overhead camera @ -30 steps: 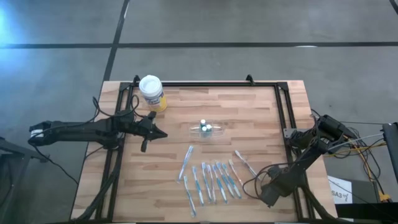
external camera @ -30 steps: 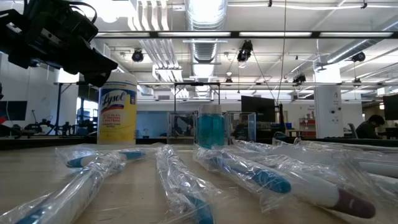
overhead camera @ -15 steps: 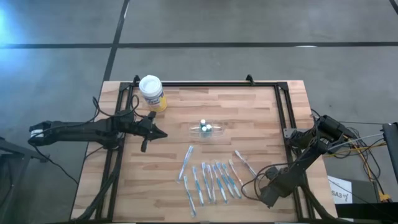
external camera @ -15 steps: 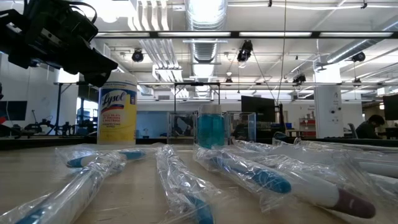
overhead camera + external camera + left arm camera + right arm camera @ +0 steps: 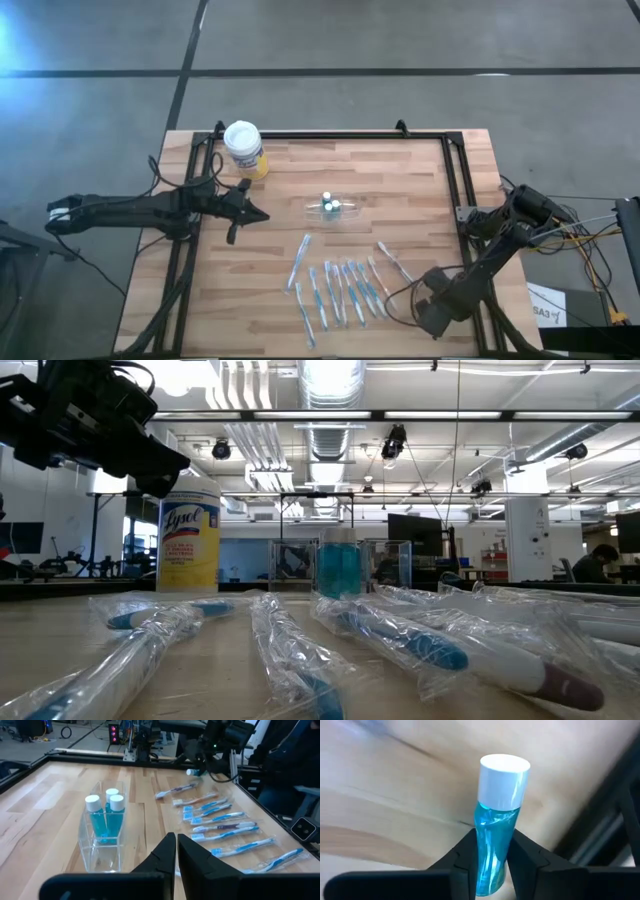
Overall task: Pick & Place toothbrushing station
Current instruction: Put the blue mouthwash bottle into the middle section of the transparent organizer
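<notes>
Right wrist view: the right gripper has its two fingers clamped on a small blue bottle with a white cap, gripped low on the body so the cap end sticks out clear of the pads, which I'd guess is deliberate so it can go cap-up into a slot. High view puts that gripper at the near right corner of the table, just right of the toothbrush row, well apart from the holder. The clear plastic holder sits mid-table, slightly far of centre, with the white-capped bottles already standing in it (three caps in the left wrist view, all in the middle). That leaves open space in the holder, likely where the held bottle belongs. The wrapped toothbrushes lie in a loose fan on the near side of the holder, roughly parallel, each apart enough from its neighbours to be picked singly; none is in the holder yet. The left gripper hovers left of the holder, pointing at it, fingers pressed together with nothing between them; it looks to be waiting. The holder lies just ahead of those shut jaws and a little to one side, not touching. The yellow Lysol canister stands at the far left corner, out of the way. Next, in my judgement: carry the bottle from the near right across to the holder.
</notes>
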`<act>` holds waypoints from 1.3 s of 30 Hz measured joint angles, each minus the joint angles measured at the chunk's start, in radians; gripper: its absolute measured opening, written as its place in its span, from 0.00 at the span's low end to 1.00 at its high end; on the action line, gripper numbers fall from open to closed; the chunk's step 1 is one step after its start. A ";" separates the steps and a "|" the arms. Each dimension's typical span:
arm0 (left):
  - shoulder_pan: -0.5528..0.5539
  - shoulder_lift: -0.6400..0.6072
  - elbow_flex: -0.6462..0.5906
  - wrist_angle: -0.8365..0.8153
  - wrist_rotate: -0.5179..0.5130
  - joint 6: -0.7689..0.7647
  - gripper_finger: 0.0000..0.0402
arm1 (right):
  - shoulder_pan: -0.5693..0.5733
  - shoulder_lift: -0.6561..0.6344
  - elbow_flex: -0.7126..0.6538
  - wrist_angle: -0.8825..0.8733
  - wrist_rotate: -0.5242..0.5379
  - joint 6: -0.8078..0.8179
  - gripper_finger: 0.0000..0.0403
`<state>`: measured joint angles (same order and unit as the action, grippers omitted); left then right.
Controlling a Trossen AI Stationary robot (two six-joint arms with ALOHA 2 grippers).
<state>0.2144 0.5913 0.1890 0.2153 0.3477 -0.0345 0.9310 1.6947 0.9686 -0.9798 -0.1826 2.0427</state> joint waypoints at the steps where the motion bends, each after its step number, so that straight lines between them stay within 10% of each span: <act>1: 0.000 0.000 0.000 0.005 0.000 0.000 0.06 | -0.001 -0.011 0.012 -0.010 0.050 -0.007 0.18; 10: 0.000 0.000 0.000 0.049 0.001 0.002 0.04 | -0.040 -0.053 0.158 -0.152 0.516 -0.156 0.18; 20: -0.001 -0.001 0.000 0.123 0.030 -0.027 0.05 | -0.267 -0.061 0.313 0.019 0.940 -0.854 0.18; 29: -0.001 -0.001 0.037 0.118 0.108 -0.043 0.06 | -0.476 -0.058 0.238 0.886 0.722 -1.847 0.18; 39: -0.001 0.000 0.122 -0.001 0.127 -0.027 0.04 | -0.643 -0.057 0.023 1.248 0.539 -2.046 0.19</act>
<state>0.2131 0.5917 0.3115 0.2143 0.4744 -0.0612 0.2883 1.6375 0.9919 0.2680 0.3560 -0.0030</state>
